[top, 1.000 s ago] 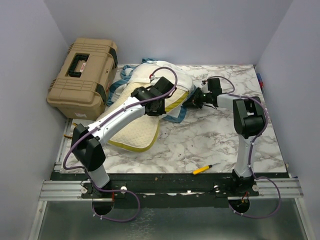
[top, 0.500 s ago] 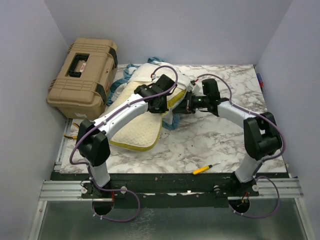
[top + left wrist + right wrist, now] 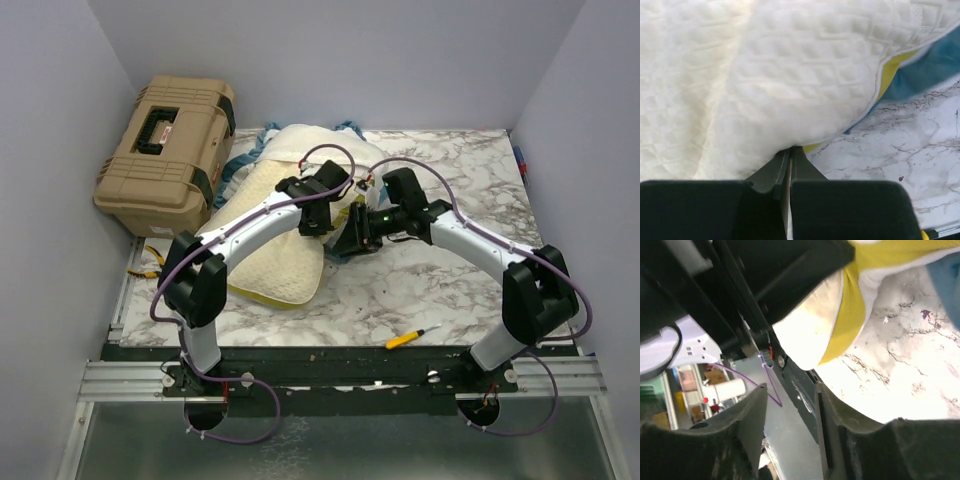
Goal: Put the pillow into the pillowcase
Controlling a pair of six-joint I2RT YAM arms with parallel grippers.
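The cream quilted pillow [image 3: 275,255] lies on the left half of the marble table, its far end humped up. Blue pillowcase [image 3: 240,165] fabric shows behind it and under its right edge [image 3: 338,252]. My left gripper [image 3: 318,215] is shut, its tips [image 3: 790,150] buried under a fold of the pillow [image 3: 790,80] beside the yellow band [image 3: 892,70] and the blue pillowcase [image 3: 935,65]. My right gripper [image 3: 354,236] hangs open just right of it; nothing is between its fingers [image 3: 754,420]. Its view shows the pillow [image 3: 810,330] corner and the yellow band [image 3: 855,305].
A tan hard case [image 3: 165,150] stands at the back left, touching the fabric. A yellow-handled screwdriver [image 3: 405,338] lies near the front edge. The two arms meet closely at the pillow's right edge. Walls close in on three sides.
My right gripper has swung left and toward the front, closed, then opened with nothing in it. The fabric that lay over the pillow's far end has slipped back, baring the cream top.
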